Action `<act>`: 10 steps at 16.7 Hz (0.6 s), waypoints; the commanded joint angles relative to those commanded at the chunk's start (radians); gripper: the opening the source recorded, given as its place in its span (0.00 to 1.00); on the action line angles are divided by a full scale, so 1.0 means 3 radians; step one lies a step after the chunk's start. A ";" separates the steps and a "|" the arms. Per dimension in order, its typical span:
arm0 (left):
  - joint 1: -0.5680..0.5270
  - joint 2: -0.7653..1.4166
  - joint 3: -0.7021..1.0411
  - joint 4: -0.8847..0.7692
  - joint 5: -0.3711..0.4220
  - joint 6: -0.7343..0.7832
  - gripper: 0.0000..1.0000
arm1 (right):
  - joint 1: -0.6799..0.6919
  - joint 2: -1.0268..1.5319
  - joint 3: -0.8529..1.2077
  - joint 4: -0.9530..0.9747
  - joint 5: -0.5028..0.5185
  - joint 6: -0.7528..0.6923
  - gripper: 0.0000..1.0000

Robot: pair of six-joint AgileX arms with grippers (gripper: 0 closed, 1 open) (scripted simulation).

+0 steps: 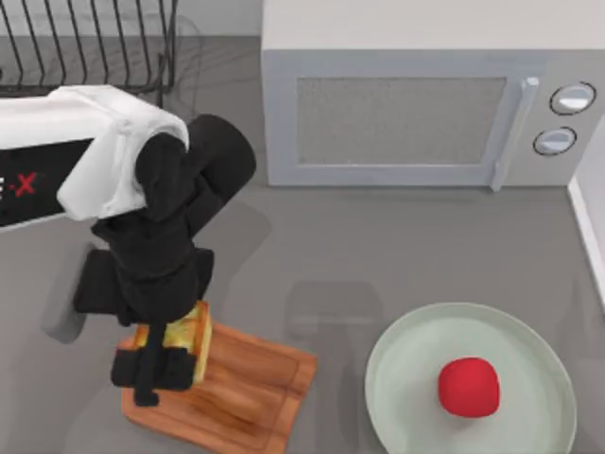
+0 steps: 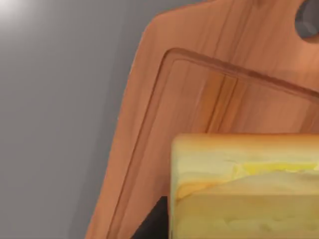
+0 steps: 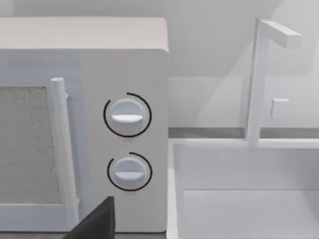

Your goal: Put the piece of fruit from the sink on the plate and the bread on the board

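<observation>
The bread, golden on top with pale yellow sides, is in my left gripper, which is shut on it right over the left end of the brown wooden board. From the left wrist, the bread looms close above the board's grooved face. The red piece of fruit rests on the pale green plate at the front right. A dark part of my right gripper shows in the right wrist view, off by the microwave and the sink.
A white microwave stands at the back, with its dials facing the right wrist. A black wire dish rack is at the back left. The white sink and its faucet lie to the right.
</observation>
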 joint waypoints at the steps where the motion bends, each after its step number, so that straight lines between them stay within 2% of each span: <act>1: -0.0053 -0.0031 0.0008 0.0014 -0.0002 -0.0130 0.00 | 0.0000 0.0000 0.0000 0.0000 0.0000 0.0000 1.00; 4: -0.0152 -0.0089 0.0028 0.0040 -0.0007 -0.0352 0.00 | 0.0000 0.0000 0.0000 0.0000 0.0000 0.0000 1.00; 10: -0.0148 -0.0083 0.0021 0.0038 -0.0008 -0.0365 0.00 | 0.0000 0.0000 0.0000 0.0000 0.0000 0.0000 1.00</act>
